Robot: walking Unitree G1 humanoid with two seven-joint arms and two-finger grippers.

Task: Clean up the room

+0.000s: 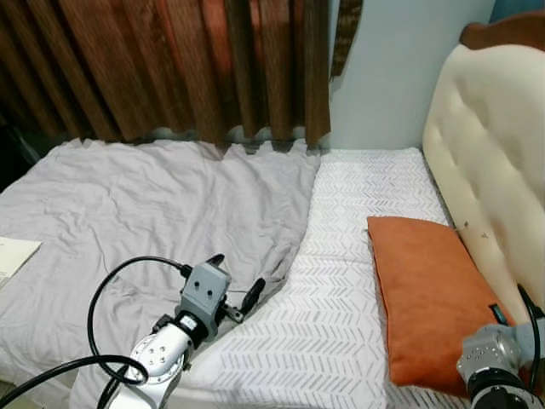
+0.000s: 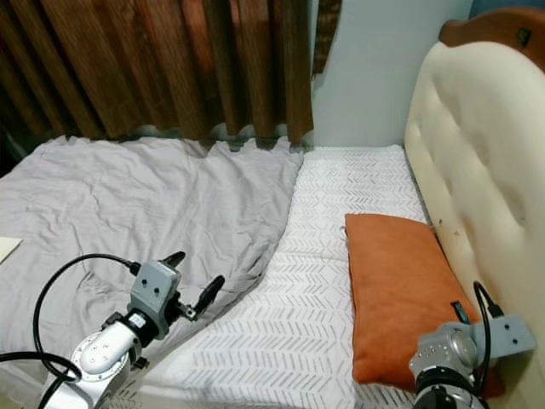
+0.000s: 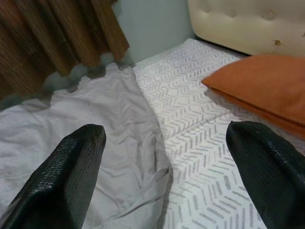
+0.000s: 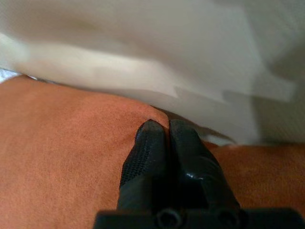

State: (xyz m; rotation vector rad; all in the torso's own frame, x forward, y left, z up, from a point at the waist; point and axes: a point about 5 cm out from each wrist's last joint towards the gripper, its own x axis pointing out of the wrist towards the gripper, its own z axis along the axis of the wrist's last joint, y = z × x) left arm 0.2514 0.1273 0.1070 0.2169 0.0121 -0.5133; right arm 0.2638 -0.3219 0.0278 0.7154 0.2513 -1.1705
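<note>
Suede-like orange pillow [image 1: 430, 298] under pressed-together right claw [image 4: 159, 125]; left claw [image 1: 237, 279] spread above crumpled grey sheet [image 1: 145, 204].

Soft, even indoor light, no glare.
Head views are sharp; the right wrist view blurs the headboard [image 4: 143, 57], and the curtain [image 1: 170, 68] folds are dim.

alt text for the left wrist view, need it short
The left gripper's two black fingers spread wide open over a bed, holding nothing. Between them a rumpled grey blanket meets a white chevron-patterned sheet, with an orange pillow lying by a cream tufted headboard and brown curtains beyond.
</note>
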